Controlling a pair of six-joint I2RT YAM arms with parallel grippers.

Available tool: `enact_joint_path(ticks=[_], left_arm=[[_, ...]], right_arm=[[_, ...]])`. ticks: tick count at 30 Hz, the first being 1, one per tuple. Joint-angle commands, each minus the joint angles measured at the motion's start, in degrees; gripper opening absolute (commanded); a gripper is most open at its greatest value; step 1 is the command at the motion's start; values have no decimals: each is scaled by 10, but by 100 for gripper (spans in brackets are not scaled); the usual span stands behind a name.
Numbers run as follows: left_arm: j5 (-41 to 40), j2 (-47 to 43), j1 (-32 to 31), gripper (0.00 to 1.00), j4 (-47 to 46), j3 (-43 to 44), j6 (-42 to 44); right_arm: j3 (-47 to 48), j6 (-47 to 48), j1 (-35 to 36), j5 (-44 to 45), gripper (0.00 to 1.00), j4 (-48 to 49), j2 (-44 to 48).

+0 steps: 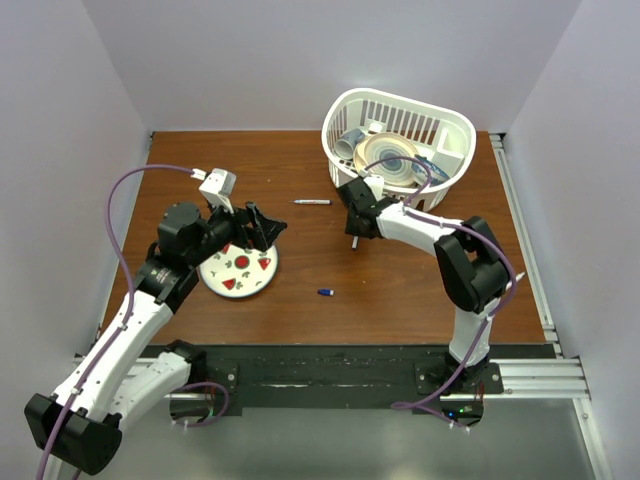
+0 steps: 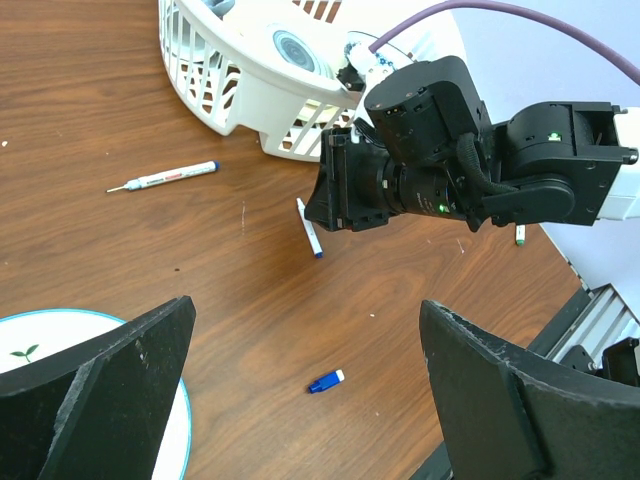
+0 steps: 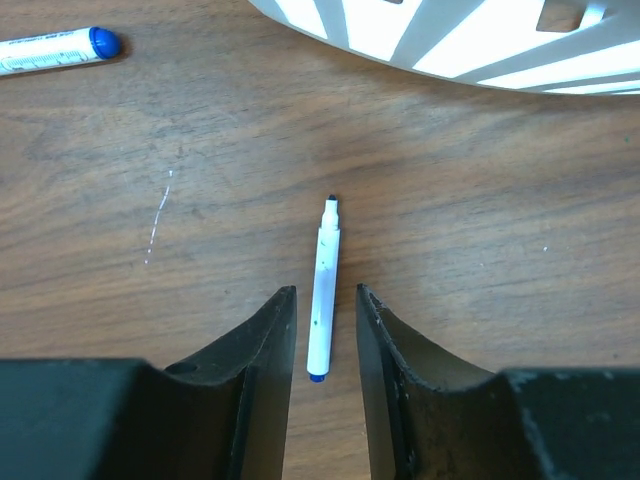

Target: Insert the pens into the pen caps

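**Right tool** [image 3: 323,292]: The jaws are set narrow, with one finger [image 3: 272,345] on each side of a white pen [image 3: 325,255] that lies flat on the bench [image 3: 480,220]. A thin strip of wood is seen between the barrel and each finger, so the pen is straddled but not clamped. The pen's dark writing tip is uncapped and is pointed away from the tool, toward the white slotted basket [image 3: 450,40]. Its blue rear end lies between the fingers.

**Left tool** [image 2: 308,310]: The jaws are spread wide and nothing is held. In the top view this tool is seen above the far edge of a round plate [image 1: 238,270] printed with red and green motifs. The plate is not touched.

**Other task items:**
- A second pen [image 2: 165,177] lies on the bench between the two arms, just beside the basket's front. A blue part is seen at one end and a fine tip at the other.
- A blue cap [image 2: 326,381] lies alone on the open bench, nearer the arm bases and well apart from both pens.
- A small white item with a green end [image 2: 520,235] is partly seen beyond the right arm. It cannot be identified with certainty.
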State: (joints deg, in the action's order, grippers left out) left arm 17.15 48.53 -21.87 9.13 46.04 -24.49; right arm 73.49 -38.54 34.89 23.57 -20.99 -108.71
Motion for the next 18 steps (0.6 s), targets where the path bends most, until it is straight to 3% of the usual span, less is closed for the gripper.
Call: enact_joint_path(ticks=[1,7,18], left_arm=[[5,-1,3,99,-17,-3,-4],[6,1,3,99,-17,-4,-4],[17,2,3,99,-19,-5,-5]], right_arm=[[-6,1,14,24,35,-23,7],[7,4,28,46,44,-38,47],[-7,-32,43,71,41,-49,41]])
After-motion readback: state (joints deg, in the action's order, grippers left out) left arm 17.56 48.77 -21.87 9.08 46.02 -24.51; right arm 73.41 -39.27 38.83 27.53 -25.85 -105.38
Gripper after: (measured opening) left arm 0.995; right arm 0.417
